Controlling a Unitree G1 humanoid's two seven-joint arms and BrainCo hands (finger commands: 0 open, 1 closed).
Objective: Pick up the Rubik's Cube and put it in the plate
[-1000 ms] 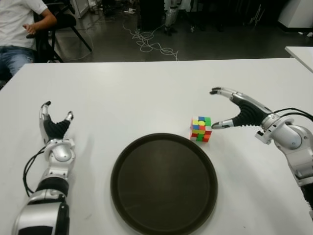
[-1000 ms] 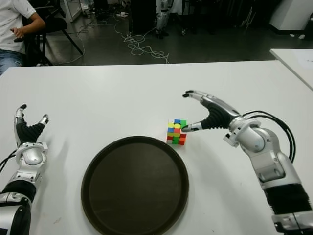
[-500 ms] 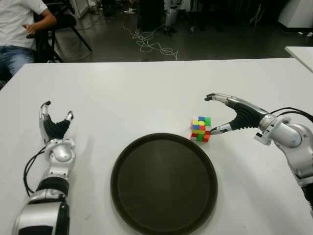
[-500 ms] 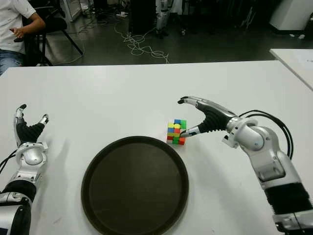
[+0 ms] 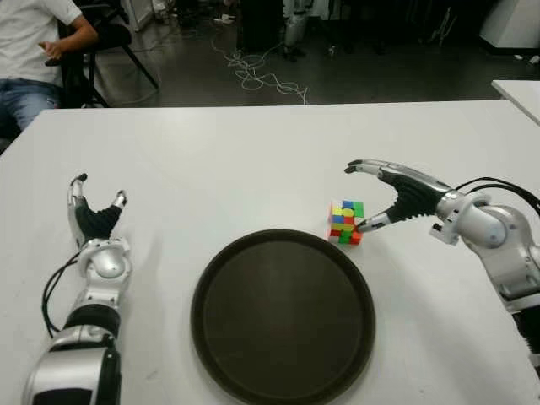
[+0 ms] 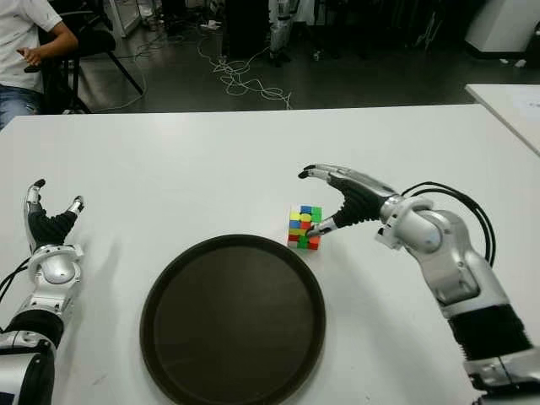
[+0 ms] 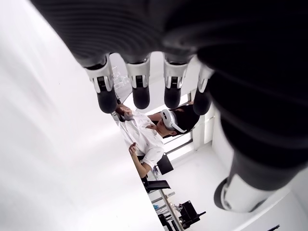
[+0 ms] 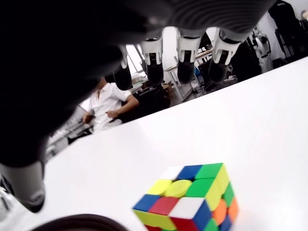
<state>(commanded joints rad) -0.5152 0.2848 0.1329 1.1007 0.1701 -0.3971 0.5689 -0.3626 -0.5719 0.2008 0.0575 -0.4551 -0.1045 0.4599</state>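
While the right hand (image 5: 384, 196) hangs spread over the cube (image 5: 346, 222), nothing is gripped: the fingers (image 5: 364, 166) arch above and beyond it, the thumb tip sits at its near right corner, maybe just touching, and the wrist view shows clear air between fingers and cube top. The cube stands on the table (image 5: 253, 160) at about one o'clock from the plate (image 5: 283, 316), just off the rim and not on it.

Danger one: that low thumb. If it pushes before the fingers come down on the far side, the cube could skid left across the slick white top or twist, and the pinch lands on a corner instead of flat faces. Danger two: a corner grip on a smooth cube may slip out mid-lift. Danger three: the rim is right beside it, so a shoved cube could ride up and tip.

Over at nine o'clock from the plate, the left hand (image 5: 94, 221) shows well apart, fingers spread, holding nothing.
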